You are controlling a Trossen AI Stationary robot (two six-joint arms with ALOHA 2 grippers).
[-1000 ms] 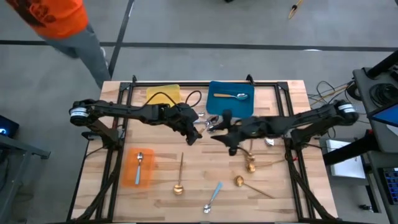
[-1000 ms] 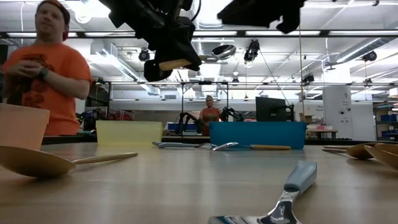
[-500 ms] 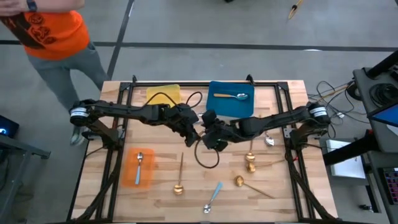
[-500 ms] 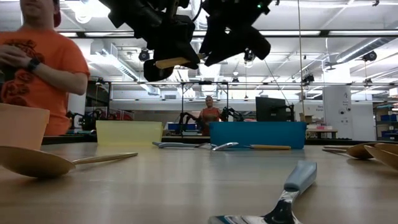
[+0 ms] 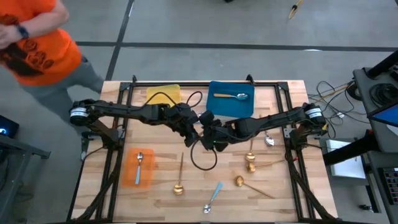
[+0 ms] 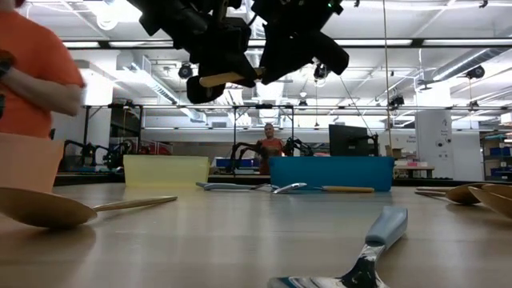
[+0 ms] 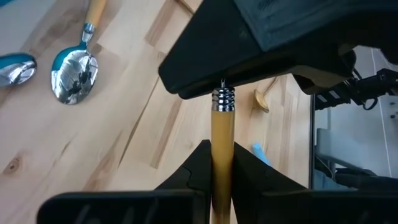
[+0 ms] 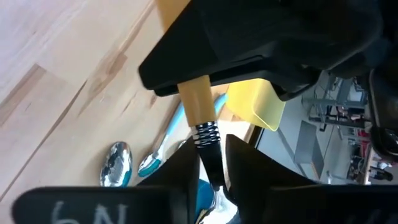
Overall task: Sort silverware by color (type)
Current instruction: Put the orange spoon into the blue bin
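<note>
A wooden-handled spoon (image 6: 228, 78) hangs in the air above the table's middle, between my two grippers. My left gripper (image 7: 222, 152) is shut on its wooden handle, and my right gripper (image 8: 211, 163) is closing on its silver neck. In the high view the two grippers meet, left gripper (image 5: 194, 132) against right gripper (image 5: 209, 135), and hide the spoon. The spoon's bowl is hidden. Other silverware lies on the table: a blue-handled spoon (image 5: 213, 197) and gold spoons (image 5: 180, 177) (image 5: 250, 163) near the front. My left gripper pinches the wooden handle (image 7: 222, 130) between its two fingers, short of the ribbed silver collar (image 7: 222, 98). It comes from the table's left, slanting down, with the handle running on out past the fingertips. The spoon is lifted clear of the table. My right gripper has the thin silver neck (image 8: 210, 152) between its two fingers, just past the ribbed collar (image 8: 206, 133). It comes from the table's right, slanting down, fingers along the spoon. The bowl end is hidden behind the fingers.
At the back stand a yellow tray (image 5: 163, 94) and a blue tray (image 5: 217, 106) with a spoon (image 5: 233, 96) in it. An orange tray (image 5: 130, 174) at the front left holds a spoon (image 5: 139, 160). A black cable loop (image 5: 202, 163) hangs from my right arm above mid-table. A person (image 5: 34, 43) stands beyond the far left corner.
My right gripper has gone toward the table's left, up to my left gripper, and tipped downward; its fingers now stand at the spoon's neck. The spoon has stayed where it was in my left gripper. The person has moved off to the left.
</note>
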